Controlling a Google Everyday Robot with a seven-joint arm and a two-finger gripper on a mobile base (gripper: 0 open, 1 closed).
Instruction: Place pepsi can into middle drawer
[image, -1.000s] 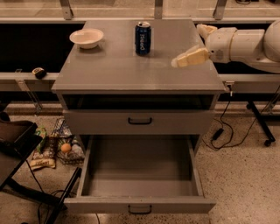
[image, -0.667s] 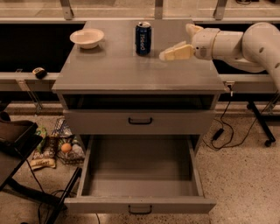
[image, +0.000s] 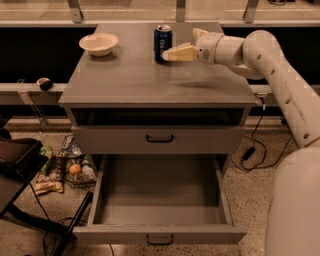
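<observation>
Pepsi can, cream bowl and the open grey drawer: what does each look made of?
The small dark-blue pepsi can looks like thin painted metal, given its silver top. The cream bowl is matte, ceramic or plastic; cannot tell. The wide grey middle drawer looks like painted sheet metal: thin flat walls. The gripper is right beside the can.

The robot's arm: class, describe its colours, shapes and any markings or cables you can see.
The arm is white, made of smooth rounded tubular segments with bulbous joints; no cables show on it. The gripper, over the cabinet top beside the pepsi can, is a cream-yellow tapering wedge on a rounded white wrist.
</observation>
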